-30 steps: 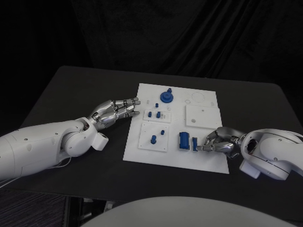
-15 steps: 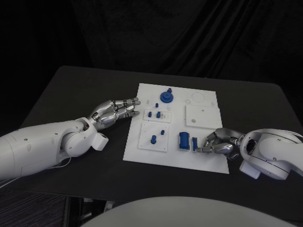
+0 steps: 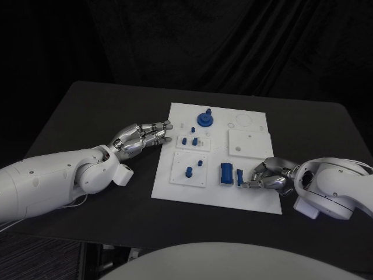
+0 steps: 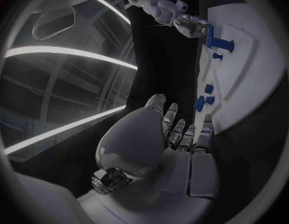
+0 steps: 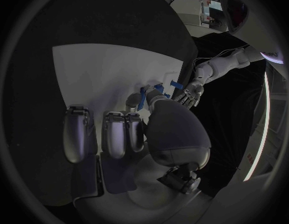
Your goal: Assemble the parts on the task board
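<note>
our left hand [image 4: 175,139] lies at edge of task board [image 4: 253,79], fingers [image 4: 203,134] stretched together toward small blue parts [image 4: 203,102] near that edge, touching none. across board, our right hand [image 4: 189,25] sits close against tall blue part [image 4: 209,36] beside blue peg [image 4: 226,45]; contact unclear. white task board between hands.

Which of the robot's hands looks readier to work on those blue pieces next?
Probably the right hand: its fingertips are at a blue part on the task board. The left hand sits beside the board's edge, touching nothing.
</note>
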`<action>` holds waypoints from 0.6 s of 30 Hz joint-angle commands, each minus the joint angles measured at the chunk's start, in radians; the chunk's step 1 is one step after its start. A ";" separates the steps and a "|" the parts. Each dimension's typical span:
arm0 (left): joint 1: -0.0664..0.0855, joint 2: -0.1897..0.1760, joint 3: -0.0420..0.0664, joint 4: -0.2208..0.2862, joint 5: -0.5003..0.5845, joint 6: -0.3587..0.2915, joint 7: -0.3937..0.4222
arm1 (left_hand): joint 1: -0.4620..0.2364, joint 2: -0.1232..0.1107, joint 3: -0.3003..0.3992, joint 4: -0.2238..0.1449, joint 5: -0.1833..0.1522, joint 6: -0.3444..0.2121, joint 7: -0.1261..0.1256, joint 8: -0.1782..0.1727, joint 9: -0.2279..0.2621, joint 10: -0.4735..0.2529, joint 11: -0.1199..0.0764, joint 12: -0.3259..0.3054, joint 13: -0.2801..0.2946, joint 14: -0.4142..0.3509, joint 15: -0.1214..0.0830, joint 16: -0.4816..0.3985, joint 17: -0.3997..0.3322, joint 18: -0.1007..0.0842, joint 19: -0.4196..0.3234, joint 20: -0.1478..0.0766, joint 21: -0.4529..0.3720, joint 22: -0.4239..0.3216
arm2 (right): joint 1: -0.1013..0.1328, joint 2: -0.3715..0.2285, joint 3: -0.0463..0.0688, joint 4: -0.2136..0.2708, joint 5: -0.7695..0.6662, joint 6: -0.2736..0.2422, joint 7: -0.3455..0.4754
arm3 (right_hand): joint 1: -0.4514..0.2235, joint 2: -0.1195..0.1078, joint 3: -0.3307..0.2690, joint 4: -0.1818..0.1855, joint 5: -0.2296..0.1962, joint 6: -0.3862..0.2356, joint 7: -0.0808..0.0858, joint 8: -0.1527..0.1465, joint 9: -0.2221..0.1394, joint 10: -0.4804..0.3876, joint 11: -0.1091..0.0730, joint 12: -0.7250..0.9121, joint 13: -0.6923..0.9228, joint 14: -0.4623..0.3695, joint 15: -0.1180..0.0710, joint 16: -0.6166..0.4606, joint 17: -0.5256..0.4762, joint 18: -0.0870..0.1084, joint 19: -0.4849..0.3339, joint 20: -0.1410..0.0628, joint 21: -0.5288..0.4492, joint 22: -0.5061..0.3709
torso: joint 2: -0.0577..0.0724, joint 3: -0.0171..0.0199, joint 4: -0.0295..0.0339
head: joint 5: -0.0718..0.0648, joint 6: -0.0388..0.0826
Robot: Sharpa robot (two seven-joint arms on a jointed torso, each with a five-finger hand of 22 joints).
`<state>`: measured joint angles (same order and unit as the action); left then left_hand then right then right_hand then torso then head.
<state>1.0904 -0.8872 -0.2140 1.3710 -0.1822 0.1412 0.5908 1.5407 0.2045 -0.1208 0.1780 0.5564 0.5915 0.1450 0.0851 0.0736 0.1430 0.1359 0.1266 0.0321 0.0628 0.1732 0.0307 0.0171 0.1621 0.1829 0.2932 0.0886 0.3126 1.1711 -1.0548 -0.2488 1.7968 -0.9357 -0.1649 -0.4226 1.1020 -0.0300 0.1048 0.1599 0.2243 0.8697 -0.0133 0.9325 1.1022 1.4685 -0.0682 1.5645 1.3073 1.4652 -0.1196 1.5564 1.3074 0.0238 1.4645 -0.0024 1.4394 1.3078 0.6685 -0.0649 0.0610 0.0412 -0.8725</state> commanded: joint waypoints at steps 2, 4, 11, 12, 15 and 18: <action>-0.003 0.002 0.001 0.001 0.002 0.016 0.010 | -0.009 -0.003 0.006 -0.002 -0.003 0.000 0.005 0.005 0.001 0.001 0.003 0.005 0.002 0.002 0.007 0.005 0.001 -0.016 0.009 -0.001 0.000 -0.002 | -0.003 0.007 0.000 -0.007 -0.005 0.004 -0.033 | 0.014 0.002 0.009 -0.001 0.002 0.013 -0.002 0.011 0.008 0.102 -0.009 0.006 0.263 0.099 -0.007 0.004 0.233 0.012 0.039 -0.008 -0.003 0.216 | 0.000 0.0002 -0.0002 | -0.001 0.000; -0.003 0.003 0.001 0.001 0.002 0.016 0.010 | -0.009 -0.003 0.006 -0.002 -0.003 0.000 0.005 0.005 0.001 0.001 0.003 0.005 0.002 0.002 0.007 0.005 0.001 -0.016 0.009 -0.001 0.000 -0.002 | -0.003 0.012 0.000 -0.011 -0.005 0.001 -0.035 | 0.019 0.005 0.011 -0.002 0.002 0.021 -0.003 0.019 0.014 0.102 -0.009 0.006 0.263 0.099 -0.008 0.004 0.232 0.011 0.040 -0.008 -0.002 0.217 | 0.000 0.0002 -0.0003 | 0.000 0.000; -0.003 0.003 0.001 0.000 0.002 0.017 0.010 | -0.009 -0.003 0.006 -0.002 -0.003 0.000 0.005 0.005 0.001 0.001 0.003 0.005 0.002 0.002 0.007 0.005 0.001 -0.016 0.009 -0.001 0.000 -0.002 | -0.003 0.024 0.000 -0.022 -0.005 -0.005 -0.038 | 0.028 0.010 0.014 -0.004 0.002 0.025 -0.005 0.023 0.019 0.102 -0.011 0.006 0.263 0.099 -0.009 0.004 0.232 0.012 0.039 -0.010 -0.003 0.216 | 0.000 0.0003 0.0003 | 0.000 0.000; -0.003 0.003 0.001 0.000 0.002 0.018 0.010 | -0.010 -0.003 0.008 -0.003 -0.005 -0.001 0.005 0.005 0.001 0.000 0.003 0.005 0.001 0.002 0.008 0.005 0.001 -0.016 0.009 -0.001 0.000 -0.003 | -0.004 0.025 0.000 -0.023 -0.005 -0.005 -0.038 | 0.030 0.012 0.015 -0.005 0.002 0.026 -0.005 0.024 0.020 0.102 -0.011 0.006 0.263 0.099 -0.009 0.003 0.231 0.012 0.039 -0.010 -0.004 0.216 | 0.000 0.0004 0.0004 | 0.000 0.000; -0.004 0.003 0.001 0.000 0.002 0.018 0.010 | -0.010 -0.003 0.008 -0.003 -0.005 -0.001 0.005 0.005 0.001 0.000 0.003 0.005 0.001 0.002 0.008 0.005 0.001 -0.016 0.009 -0.001 0.000 -0.003 | -0.004 0.027 0.000 -0.025 -0.005 -0.003 -0.038 | 0.033 0.013 0.016 -0.006 0.002 0.028 -0.005 0.026 0.021 0.102 -0.012 0.006 0.263 0.099 -0.010 0.003 0.230 0.012 0.039 -0.010 -0.003 0.216 | -0.001 0.0003 0.0005 | 0.001 0.000; -0.004 0.003 0.001 0.000 0.002 0.018 0.011 | -0.010 -0.003 0.008 -0.003 -0.005 -0.001 0.005 0.005 0.001 0.000 0.003 0.005 0.001 0.002 0.008 0.005 0.001 -0.016 0.009 -0.001 0.000 -0.003 | -0.005 0.027 0.000 -0.024 -0.005 -0.001 -0.036 | 0.035 0.014 0.017 -0.007 0.002 0.029 -0.006 0.027 0.023 0.102 -0.012 0.006 0.263 0.099 -0.010 0.003 0.230 0.012 0.039 -0.011 -0.004 0.216 | -0.001 0.0001 0.0003 | 0.001 0.000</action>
<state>1.0888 -0.8857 -0.2140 1.3699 -0.1822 0.1439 0.5904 1.5407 0.2045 -0.1177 0.1750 0.5564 0.5915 0.1450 0.0851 0.0736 0.1430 0.1359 0.1267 0.0321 0.0628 0.1733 0.0307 0.0171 0.1620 0.1829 0.2932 0.0886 0.3105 1.1700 -1.0279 -0.2484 1.7723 -0.9362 -0.1658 -0.4389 1.1267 -0.0154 0.1162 0.1543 0.2241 0.8912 -0.0203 0.9547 1.1237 1.4649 -0.0717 1.5645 1.3073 1.4688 -0.1232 1.5564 1.3074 0.0236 1.4670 -0.0072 1.4394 1.3077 0.6680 -0.0648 0.0610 0.0422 -0.8725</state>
